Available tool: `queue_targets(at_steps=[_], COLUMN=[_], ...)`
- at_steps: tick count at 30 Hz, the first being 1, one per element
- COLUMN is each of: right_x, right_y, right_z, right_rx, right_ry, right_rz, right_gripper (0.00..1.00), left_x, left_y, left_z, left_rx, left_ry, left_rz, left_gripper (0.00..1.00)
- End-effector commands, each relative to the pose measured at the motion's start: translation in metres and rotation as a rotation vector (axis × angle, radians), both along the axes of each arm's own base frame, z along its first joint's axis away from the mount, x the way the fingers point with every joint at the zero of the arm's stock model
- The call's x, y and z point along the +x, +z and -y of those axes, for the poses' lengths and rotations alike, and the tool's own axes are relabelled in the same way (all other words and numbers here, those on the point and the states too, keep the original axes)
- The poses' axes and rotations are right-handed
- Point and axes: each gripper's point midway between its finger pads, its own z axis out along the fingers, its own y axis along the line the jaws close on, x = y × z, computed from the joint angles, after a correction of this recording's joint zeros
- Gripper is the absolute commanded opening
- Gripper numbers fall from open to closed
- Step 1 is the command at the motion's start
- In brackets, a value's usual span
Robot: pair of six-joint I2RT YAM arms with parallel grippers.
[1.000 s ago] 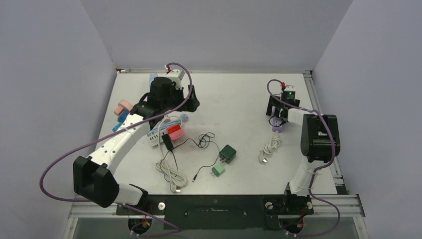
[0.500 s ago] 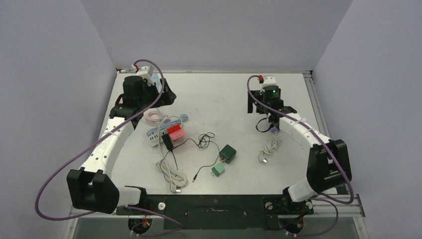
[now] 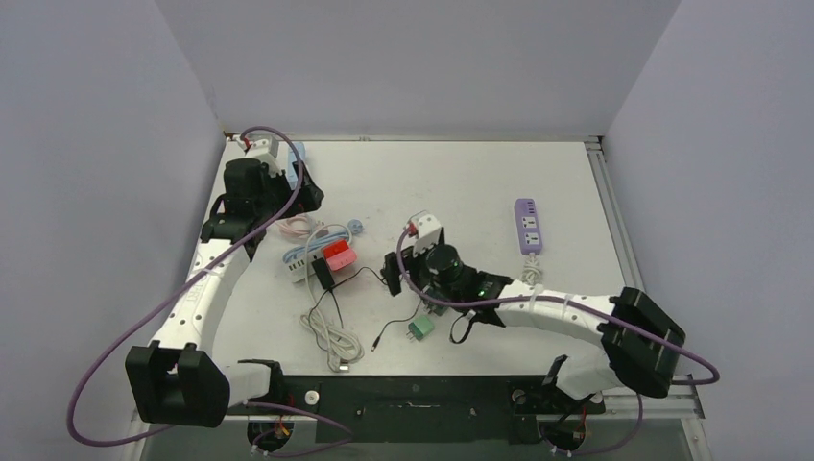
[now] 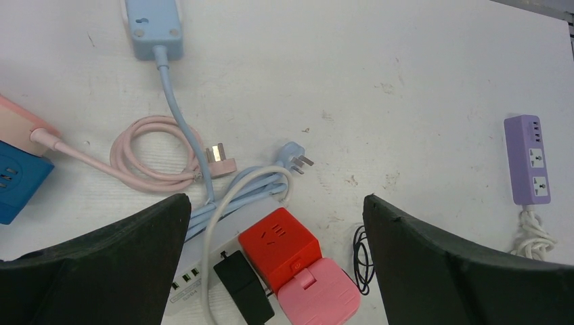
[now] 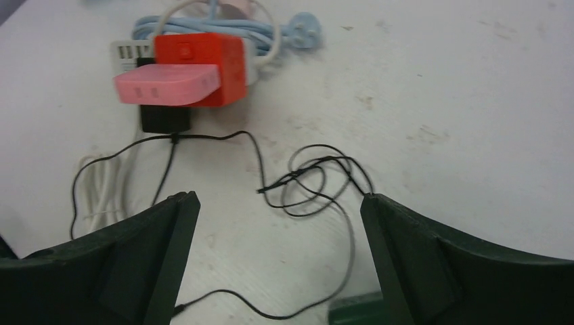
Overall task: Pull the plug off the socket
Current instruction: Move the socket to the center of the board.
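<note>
A white power strip (image 3: 300, 266) lies left of centre. A red cube adapter (image 3: 332, 251), a pink adapter (image 3: 344, 259) and a black plug (image 3: 326, 277) with a thin black cord sit on it. The left wrist view shows the red cube (image 4: 279, 248), pink adapter (image 4: 318, 292) and black plug (image 4: 242, 290) below between the fingers. My left gripper (image 3: 305, 195) is open and empty, above and behind the strip. My right gripper (image 3: 392, 272) is open and empty, high over the coiled black cord (image 5: 311, 179), facing the red cube (image 5: 200, 64) and pink adapter (image 5: 166, 84).
A purple power strip (image 3: 527, 226) lies at the right with its white cable. A light green adapter (image 3: 419, 327) lies near the front. A light blue strip (image 4: 154, 24), a pink cable coil (image 4: 145, 156) and a blue cube socket (image 4: 17, 179) lie at the far left.
My right arm swung from the purple strip at the right to the table's middle, facing the white strip. The purple strip now lies uncovered. My left gripper drew back to the left.
</note>
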Motion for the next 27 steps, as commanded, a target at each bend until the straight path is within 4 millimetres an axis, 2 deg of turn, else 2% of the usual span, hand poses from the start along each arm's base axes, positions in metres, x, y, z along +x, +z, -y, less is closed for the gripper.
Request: queue_targets(at_steps=[1,3,7,8,13,21,27], right_x=[-0.022,-0.038,-0.044,-0.041,-0.027,-0.007,0.008], right_y=[0.024,0.015,-0.002,-0.010,-0.023,-0.032,-0.041], right_z=[-0.064,-0.087,-0.113,-0.118,-0.134,-0.158,-0.168], right_rx=[0.165,0.168,0.157,0.146,0.127,0.105,0.079], right_ry=[0.041,0.073,0.060,0.050,0.017,0.016,0.000], right_rz=[0.115,0.118,0.146,0.148,0.174,0.209,0.216], right_gripper=[0.98,0.97,0.94,0.94,0.90,0.84,0.74], left_x=[0.003,0.004,0.004,0.004,0.004,0.004,0.004], left_y=[0.008,0.006,0.004,0.004,0.003,0.004,0.004], left_z=[-0.004,-0.004,-0.001,-0.001,0.000,0.004,0.006], left_rx=[0.021,0.016,0.003,0.002,0.000,-0.018,-0.030], left_ry=[0.007,0.005,-0.003,-0.004,-0.008,-0.021,-0.027], left_rz=[0.037,0.028,0.028,0.028,0.024,0.026,0.025], left_gripper=[0.96,0.96,0.96,0.96,0.96,0.96,0.96])
